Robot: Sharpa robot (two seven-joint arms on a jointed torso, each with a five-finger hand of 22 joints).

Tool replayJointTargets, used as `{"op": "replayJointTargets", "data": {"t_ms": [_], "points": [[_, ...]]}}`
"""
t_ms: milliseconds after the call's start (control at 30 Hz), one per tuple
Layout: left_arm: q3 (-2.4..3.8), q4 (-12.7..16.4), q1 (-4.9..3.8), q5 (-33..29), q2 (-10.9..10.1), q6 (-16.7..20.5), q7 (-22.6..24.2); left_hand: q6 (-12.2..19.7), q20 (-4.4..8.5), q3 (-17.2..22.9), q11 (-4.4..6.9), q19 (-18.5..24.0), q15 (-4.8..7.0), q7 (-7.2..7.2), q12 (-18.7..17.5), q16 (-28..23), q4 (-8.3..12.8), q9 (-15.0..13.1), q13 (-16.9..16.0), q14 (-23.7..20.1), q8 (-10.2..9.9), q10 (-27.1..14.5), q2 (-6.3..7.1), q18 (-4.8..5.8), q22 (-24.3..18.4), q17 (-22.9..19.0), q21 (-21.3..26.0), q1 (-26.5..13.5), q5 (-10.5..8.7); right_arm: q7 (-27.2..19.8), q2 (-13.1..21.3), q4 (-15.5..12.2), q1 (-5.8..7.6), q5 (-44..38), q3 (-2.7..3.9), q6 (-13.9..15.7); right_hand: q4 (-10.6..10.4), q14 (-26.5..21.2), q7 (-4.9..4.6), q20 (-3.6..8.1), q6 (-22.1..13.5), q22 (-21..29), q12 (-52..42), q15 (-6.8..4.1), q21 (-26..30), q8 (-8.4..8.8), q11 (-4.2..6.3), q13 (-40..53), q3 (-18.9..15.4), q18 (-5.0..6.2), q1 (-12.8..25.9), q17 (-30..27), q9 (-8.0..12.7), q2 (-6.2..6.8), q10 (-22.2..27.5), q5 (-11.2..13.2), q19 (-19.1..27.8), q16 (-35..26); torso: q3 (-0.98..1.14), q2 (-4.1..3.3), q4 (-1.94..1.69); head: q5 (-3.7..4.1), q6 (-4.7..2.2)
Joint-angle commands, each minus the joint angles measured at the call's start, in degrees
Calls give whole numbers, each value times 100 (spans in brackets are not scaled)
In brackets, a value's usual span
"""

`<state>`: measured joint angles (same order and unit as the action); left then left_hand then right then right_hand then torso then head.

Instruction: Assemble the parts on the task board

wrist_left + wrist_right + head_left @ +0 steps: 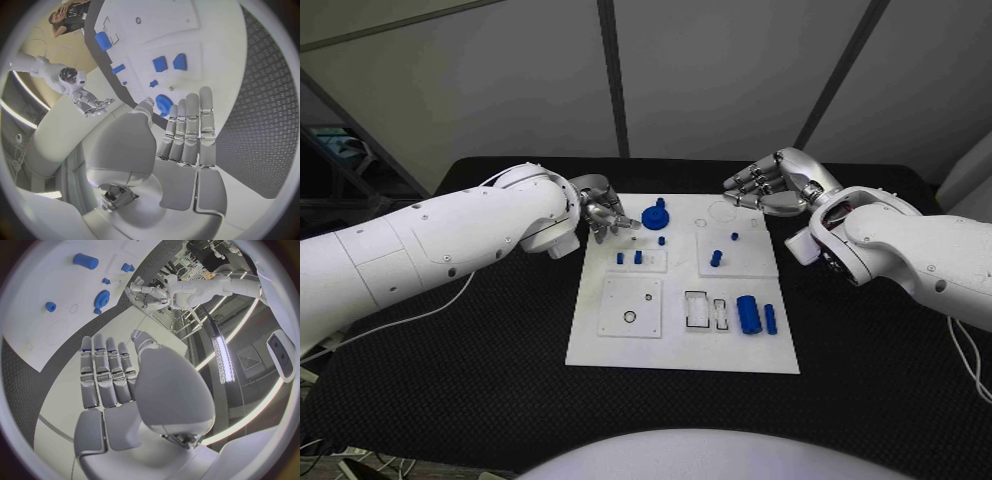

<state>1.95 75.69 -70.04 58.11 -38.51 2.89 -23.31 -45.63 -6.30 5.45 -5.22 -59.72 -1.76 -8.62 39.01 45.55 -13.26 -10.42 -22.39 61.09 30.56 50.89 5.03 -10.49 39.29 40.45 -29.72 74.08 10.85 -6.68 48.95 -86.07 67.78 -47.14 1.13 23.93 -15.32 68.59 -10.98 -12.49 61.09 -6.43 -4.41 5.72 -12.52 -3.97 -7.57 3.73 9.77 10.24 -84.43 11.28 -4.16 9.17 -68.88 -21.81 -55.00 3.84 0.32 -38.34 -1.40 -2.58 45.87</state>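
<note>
No text, label, brand, number or sign could be read in any view. The task board [682, 345] before me bore only outlines and small rings, none forming a letter or figure. The blue parts [749, 314] lying on that board carried no markings that I could make out.

blue parts [749, 315] on white task board [682, 355], black table [459, 380].
</note>
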Motion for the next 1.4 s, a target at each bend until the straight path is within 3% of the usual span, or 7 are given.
{"op": "replayJointTargets", "data": {"t_ms": [33, 200, 533, 733, 867, 1133, 1400], "points": [[-7, -48, -7, 176, 103, 732, 1606, -68, -110, 225, -31, -63, -17, -39, -254, -224, 205, 246, 364, -50, -311, 29, 41, 44, -302, -394, 345, 537, -10, -32, -8, -5, 8, -11, 2, -29, 10, 6, 17, -7, 3, 9, -30, -31, 26, 18, 19, -9, 43, 29, 16, -10, -6, -35, 29, -38, -55, -11, -1, -6, 15, 34, -31], [-90, -152, 4, 810, 283, 1135, 2388, -423, -79, 668, -9, -380, 46, 2, -672, -101, 586, 581, 976, 131, -745, 272, 390, 14, -424, -718, 420, 1084, -36, -32, -11, -9, 8, -73, 2, -24, 14, 7, 19, -6, 5, 11, -30, -32, 29, 17, 21, -9, 49, 30, 10, -12, -7, -37, 29, -40, -57, -10, 1, -3, 10, 67, -58], [-316, -412, 51, 2108, 624, 1115, 2690, -711, 10, 867, 24, -899, 105, 46, -1001, 745, 813, 673, 1510, 653, -1133, 373, 664, 7, -119, -705, -22, 932, -76, -32, -30, -19, 8, -126, 2, -29, 21, 10, 22, -5, 9, 14, -32, -34, 33, 15, 24, -9, 60, 30, -1, -16, -7, -39, 28, -44, -62, -9, -4, -7, 12, 110, -95], [-351, -507, 81, 2502, 726, 929, 2582, -835, 64, 939, 62, -1309, 160, 83, -1023, 1872, 868, 669, 1683, 1267, -1299, 443, 680, 16, 215, 221, -476, 802, -80, -35, -43, -16, 8, -130, 2, -33, 21, 10, 22, -5, 9, 14, -32, -34, 33, 15, 24, -9, 60, 30, -1, -16, -7, -39, 28, -44, -62, -9, -8, -4, 11, 73, -86], [-359, -582, 91, 2658, 777, 791, 2472, -901, 86, 996, 66, -1586, 167, 81, -1056, 2350, 893, 668, 1776, 1544, -1386, 472, 686, 117, 889, 701, -1250, 745, -80, -36, -52, -11, 8, -130, 2, -32, 21, 10, 22, -5, 9, 14, -32, -34, 33, 15, 24, -9, 60, 30, -1, -16, -7, -39, 28, -44, -62, -9, -8, 3, 2, 84, -77], [-361, -716, 109, 2773, 886, 526, 2314, -1017, 95, 1112, 76, -1837, 187, 87, -1112, 2717, 935, 664, 1857, 1797, -1472, 550, 658, 254, 1714, 1076, -2168, 713, -77, -40, -59, -15, 8, -132, 2, -29, 21, 10, 22, -5, 9, 14, -32, -34, 33, 15, 24, -9, 60, 30, -1, -16, -7, -39, 28, -44, -62, -9, -12, -4, 0, 91, -90], [-360, -881, 127, 2820, 985, 351, 2241, -1075, 98, 1183, 86, -1885, 194, 94, -1148, 2798, 955, 664, 1866, 1864, -1502, 604, 648, 284, 1913, 1147, -2383, 706, -75, -42, -67, -17, 8, -132, 2, -25, 21, 10, 22, -5, 9, 14, -32, -34, 33, 15, 24, -9, 60, 30, -1, -16, -7, -39, 28, -44, -62, -9, 0, 1, 8, 91, -71]]}}
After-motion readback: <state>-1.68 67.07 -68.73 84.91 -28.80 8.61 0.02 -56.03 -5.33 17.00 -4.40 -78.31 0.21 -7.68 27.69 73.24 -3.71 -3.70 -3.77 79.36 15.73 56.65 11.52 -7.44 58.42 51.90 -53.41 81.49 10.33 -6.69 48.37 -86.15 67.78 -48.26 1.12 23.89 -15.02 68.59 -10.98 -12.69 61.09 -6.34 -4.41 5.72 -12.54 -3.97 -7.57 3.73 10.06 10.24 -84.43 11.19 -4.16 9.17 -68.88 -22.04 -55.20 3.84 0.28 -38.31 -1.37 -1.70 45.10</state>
